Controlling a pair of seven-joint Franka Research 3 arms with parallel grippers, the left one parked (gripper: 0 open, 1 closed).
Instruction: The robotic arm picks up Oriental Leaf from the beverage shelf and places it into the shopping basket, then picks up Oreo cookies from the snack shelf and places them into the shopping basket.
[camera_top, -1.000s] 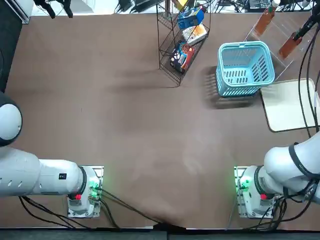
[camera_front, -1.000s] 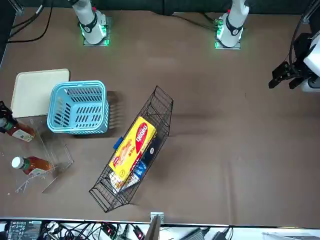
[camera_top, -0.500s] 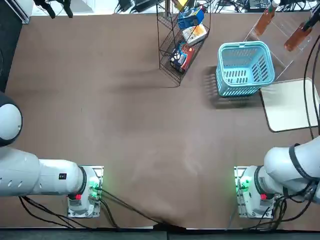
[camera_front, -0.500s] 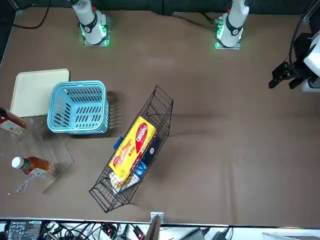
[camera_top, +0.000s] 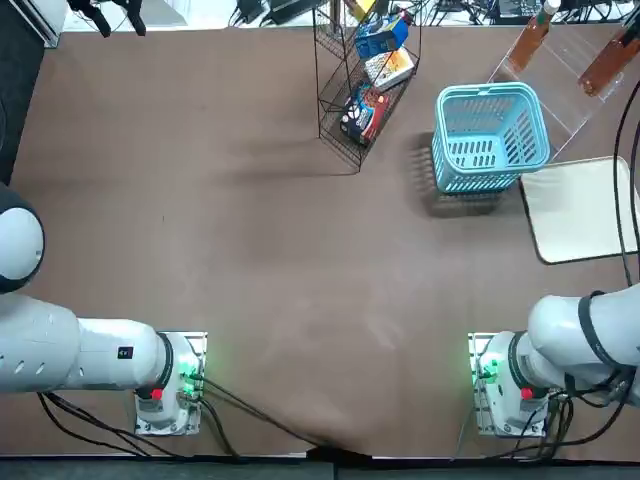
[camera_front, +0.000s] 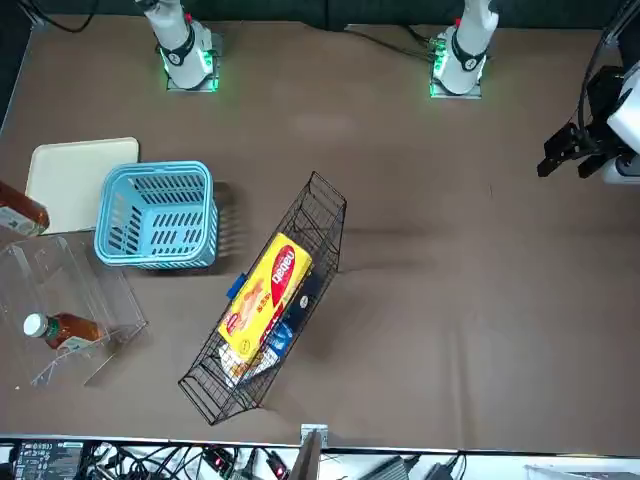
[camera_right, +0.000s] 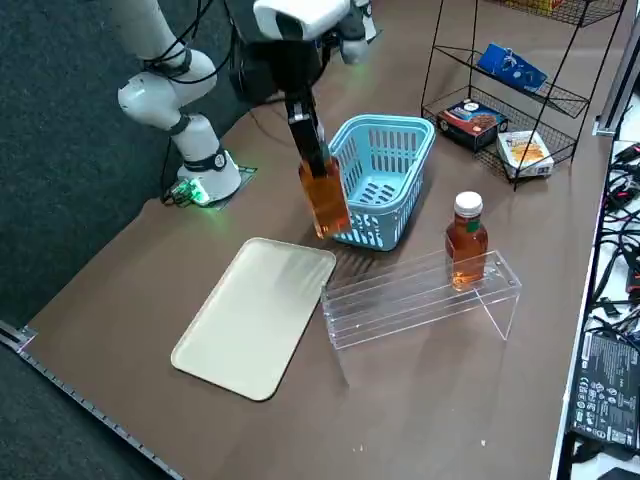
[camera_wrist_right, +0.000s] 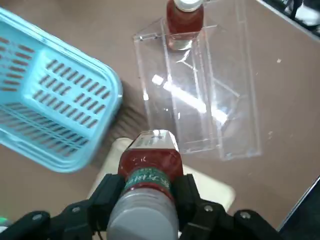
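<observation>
Evidently, the right gripper had its fingers closed around the neck of Oriental Leaf, holding the bottle above the table, near the shopping basket. A second bottle stood on the beverage shelf, toward the end away from the cream tray. Beyond the basket, the snack shelf held a blue pack on an upper tier.

The basket is light turquoise; the tray is cream.
</observation>
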